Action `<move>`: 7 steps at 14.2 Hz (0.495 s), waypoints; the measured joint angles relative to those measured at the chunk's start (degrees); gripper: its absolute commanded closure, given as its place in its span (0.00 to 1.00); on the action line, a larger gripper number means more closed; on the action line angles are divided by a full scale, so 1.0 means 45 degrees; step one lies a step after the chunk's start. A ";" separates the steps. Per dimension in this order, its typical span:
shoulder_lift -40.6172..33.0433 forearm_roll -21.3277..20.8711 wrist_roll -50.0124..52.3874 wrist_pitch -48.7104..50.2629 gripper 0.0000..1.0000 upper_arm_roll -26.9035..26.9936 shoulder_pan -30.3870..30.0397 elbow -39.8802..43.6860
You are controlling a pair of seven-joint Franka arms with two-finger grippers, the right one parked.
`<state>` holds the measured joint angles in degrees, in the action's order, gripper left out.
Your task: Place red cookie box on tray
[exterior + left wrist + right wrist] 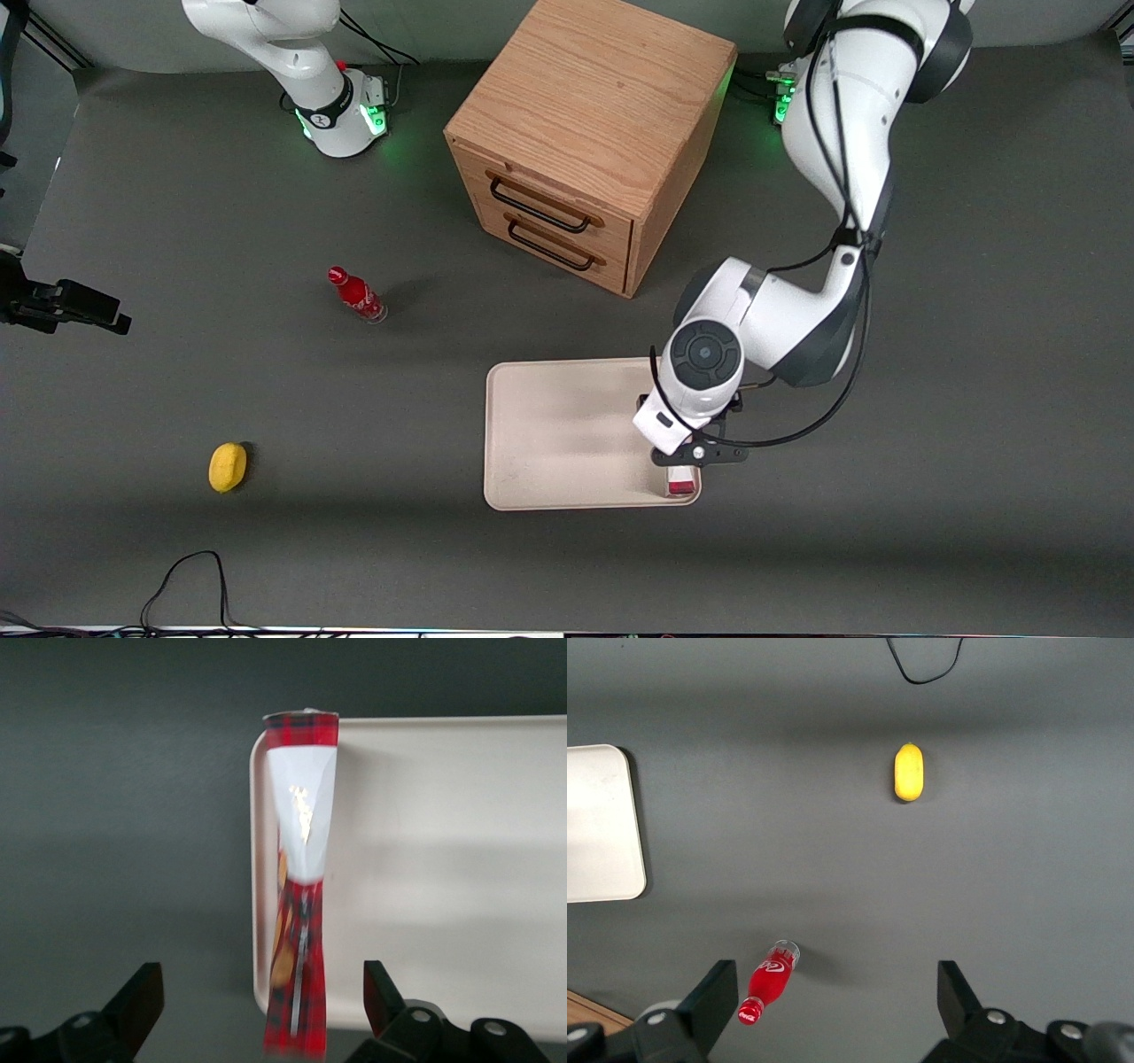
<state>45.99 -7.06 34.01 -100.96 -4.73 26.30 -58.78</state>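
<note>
Front view, items listed across the table from the parked arm's end to the working arm's end. Yellow lemon-shaped object (228, 467): lying on the dark mat, near the front camera, well apart from everything else. Small red bottle (357, 295): on the mat, farther from the camera than the yellow object, seen tilted. Wooden cabinet (589, 133): two drawers with dark handles, standing farther from the camera than the tray. Tray (558, 434): cream-white, rounded corners, low rim, flat on the mat in front of the cabinet's drawers but apart from it. Red cookie box (680, 483): only one end shows, at the tray's corner nearest the camera on the working arm's side; the rest is covered by the arm. Gripper (687, 461): directly above that corner of the tray, over the box.

Left wrist view: red cookie box (299, 895), tartan red with a white patch, lies lengthwise along the tray's (443, 859) short rim, inside the edge; whether it rests fully flat cannot be told. Gripper (264, 1001): fingers (142, 997) spread wide, one on each side of the box, clear of it and touching nothing.
</note>
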 measured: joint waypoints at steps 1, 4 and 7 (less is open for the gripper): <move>-0.0640 0.0039 0.0000 0.0718 0.00 -0.0021 0.0010 0.0097; -0.2788 0.0244 -0.0037 0.3041 0.00 -0.0006 -0.0033 0.0184; -0.4460 0.0674 -0.1197 0.4896 0.00 0.0077 -0.0695 -0.0010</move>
<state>25.92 -4.02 28.62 -78.93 -4.38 23.17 -58.82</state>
